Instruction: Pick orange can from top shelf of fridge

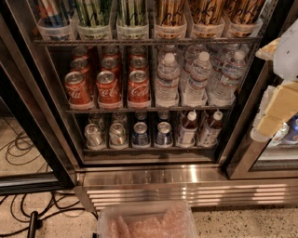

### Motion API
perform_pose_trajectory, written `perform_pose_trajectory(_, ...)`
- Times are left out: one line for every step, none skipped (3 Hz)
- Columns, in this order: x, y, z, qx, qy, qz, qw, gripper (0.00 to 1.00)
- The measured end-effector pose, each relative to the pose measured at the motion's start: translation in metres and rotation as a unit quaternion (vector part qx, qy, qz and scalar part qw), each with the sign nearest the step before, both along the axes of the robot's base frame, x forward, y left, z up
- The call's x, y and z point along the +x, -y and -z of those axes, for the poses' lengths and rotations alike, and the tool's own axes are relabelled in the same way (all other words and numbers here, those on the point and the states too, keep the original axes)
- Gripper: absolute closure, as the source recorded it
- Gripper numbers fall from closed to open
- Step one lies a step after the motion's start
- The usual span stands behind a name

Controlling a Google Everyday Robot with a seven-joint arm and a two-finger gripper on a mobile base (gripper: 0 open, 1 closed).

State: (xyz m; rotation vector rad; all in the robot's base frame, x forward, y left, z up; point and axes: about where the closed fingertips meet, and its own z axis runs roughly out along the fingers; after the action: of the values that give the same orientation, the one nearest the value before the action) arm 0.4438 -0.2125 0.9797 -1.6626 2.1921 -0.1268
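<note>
The fridge (pixel 186 186) stands open in front of me, with wire racks and a ribbed steel base. The top shelf (pixel 144 42) carries a row of clear tubs with tall slim cans. The orange cans (pixel 170 11), orange-gold with dark streaks, stand in the three right-hand tubs, and their tops are cut off by the frame. Green-and-white striped cans (pixel 93 11) stand to their left. My gripper (pixel 274 111), white with pale yellow parts, hangs at the right edge of the view, in front of the fridge's right frame. It is below and to the right of the orange cans and touches nothing.
Red cola cans (pixel 108 88) and water bottles (pixel 200 79) fill the middle shelf. Small cans and bottles (pixel 139 135) stand on the bottom shelf. The open door frame (pixel 32 116) is at the left. Black cables (pixel 28 204) lie on the floor. A clear plastic tub (pixel 146 221) sits at the bottom.
</note>
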Motion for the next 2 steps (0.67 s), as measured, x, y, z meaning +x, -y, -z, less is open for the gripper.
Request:
perform_pose_trajectory(-0.0045, -0.0023, -0.0011, 0.027, 0.027, 0.024, 0.9990, 0.00)
perform_pose_trajectory(-0.0040, -0.0024, 0.0017, 0.027, 0.028, 0.024, 0.9990, 0.00)
